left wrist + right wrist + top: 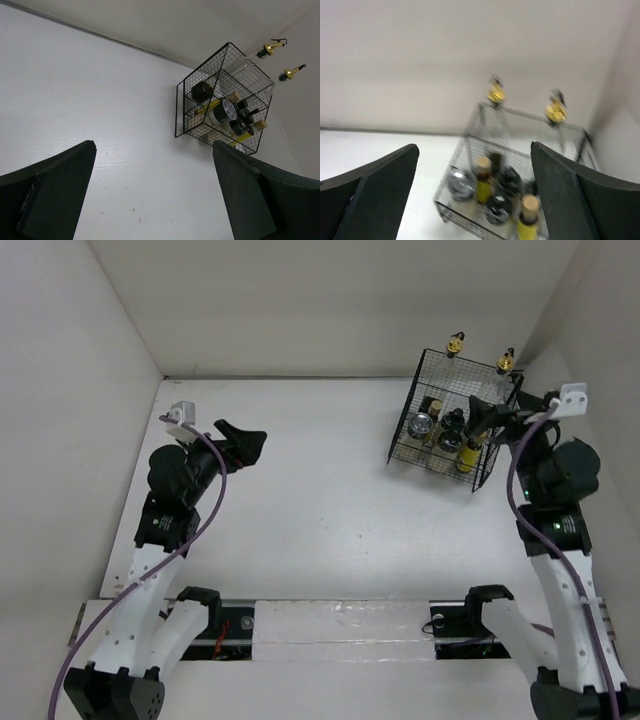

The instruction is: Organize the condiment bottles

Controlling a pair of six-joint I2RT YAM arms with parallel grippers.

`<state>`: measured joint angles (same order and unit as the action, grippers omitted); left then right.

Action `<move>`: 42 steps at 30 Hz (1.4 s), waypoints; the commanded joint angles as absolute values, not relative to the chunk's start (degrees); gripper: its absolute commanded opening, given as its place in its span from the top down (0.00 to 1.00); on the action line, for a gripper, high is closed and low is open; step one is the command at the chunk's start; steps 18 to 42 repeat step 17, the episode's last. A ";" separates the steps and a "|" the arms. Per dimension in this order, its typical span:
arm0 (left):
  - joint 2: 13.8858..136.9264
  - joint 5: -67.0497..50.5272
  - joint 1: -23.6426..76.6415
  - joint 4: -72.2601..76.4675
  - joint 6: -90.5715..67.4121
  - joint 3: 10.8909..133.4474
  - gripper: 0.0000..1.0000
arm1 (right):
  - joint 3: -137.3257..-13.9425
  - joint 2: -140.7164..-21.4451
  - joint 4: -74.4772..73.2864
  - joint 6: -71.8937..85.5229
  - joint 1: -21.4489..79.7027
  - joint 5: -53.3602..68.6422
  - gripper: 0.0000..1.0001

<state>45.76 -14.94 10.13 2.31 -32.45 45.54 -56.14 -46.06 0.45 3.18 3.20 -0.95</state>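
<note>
The condiment bottles stand inside a black wire basket (405, 435) at the back right. Two tall glass bottles with gold pourer tops (456, 343) (506, 363) are at its far side. Two yellow bottles (483, 182) (527, 220) and dark-lidded shakers (509, 179) fill the near part, one shaker with a shiny lid (460, 183). My right gripper (482, 412) is open and empty, over the basket's near right edge. My left gripper (243, 440) is open and empty over bare table at the back left. The basket also shows in the left wrist view (182, 107).
White walls enclose the table on the left, back and right; the basket sits close to the back right corner. The right wrist view is blurred.
</note>
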 commanded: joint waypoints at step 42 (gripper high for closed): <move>34.63 -21.01 9.40 11.34 -34.28 46.14 0.01 | -56.78 -30.32 6.07 5.27 6.42 34.45 0.01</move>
